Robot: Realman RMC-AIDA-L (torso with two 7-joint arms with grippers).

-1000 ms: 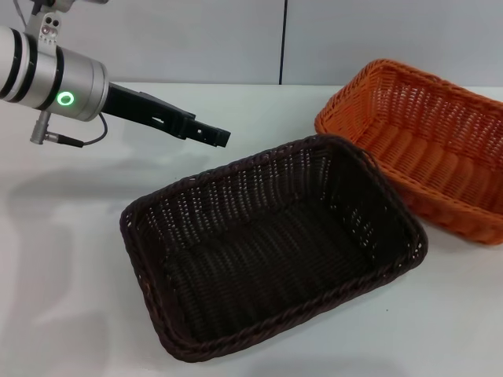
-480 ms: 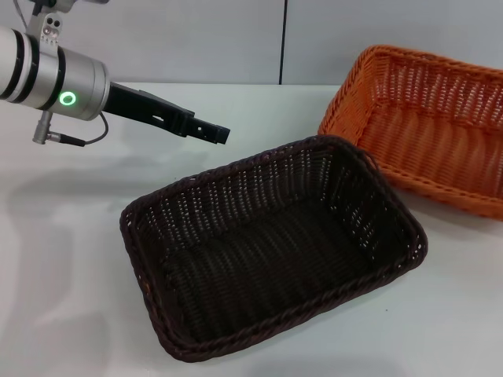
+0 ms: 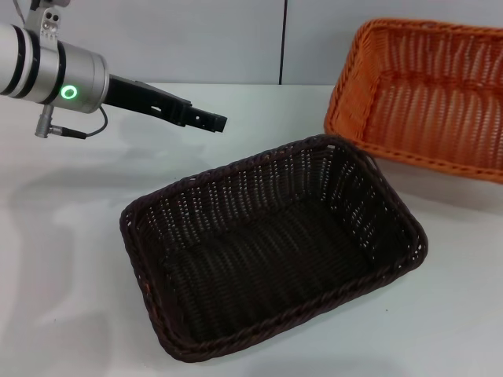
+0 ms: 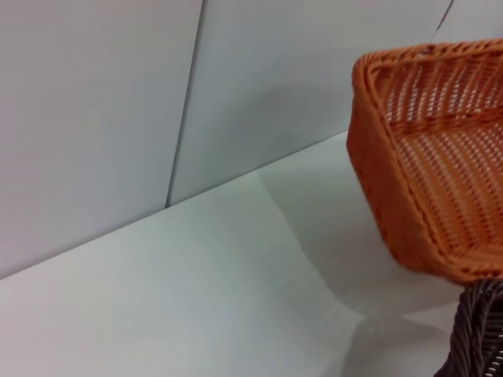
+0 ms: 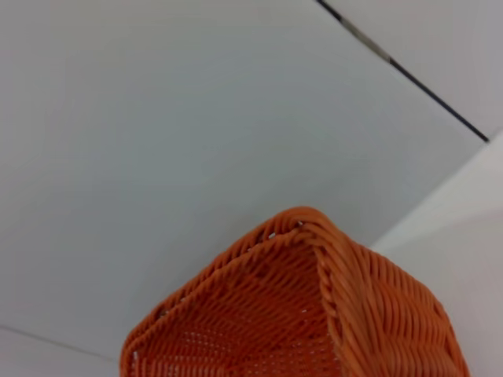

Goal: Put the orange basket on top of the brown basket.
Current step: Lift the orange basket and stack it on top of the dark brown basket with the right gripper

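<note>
Left arm (image 3: 55, 69) reaches forward, its gripper (image 3: 208, 121) hovering

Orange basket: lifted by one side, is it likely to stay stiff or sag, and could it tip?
The orange basket probably stays stiff: tilted clear of the table, its braided rim looks straight. It likely is light for its size, given the openwork weave. It may swing or tip, since no support shows under its near edge beside the brown basket.
</note>
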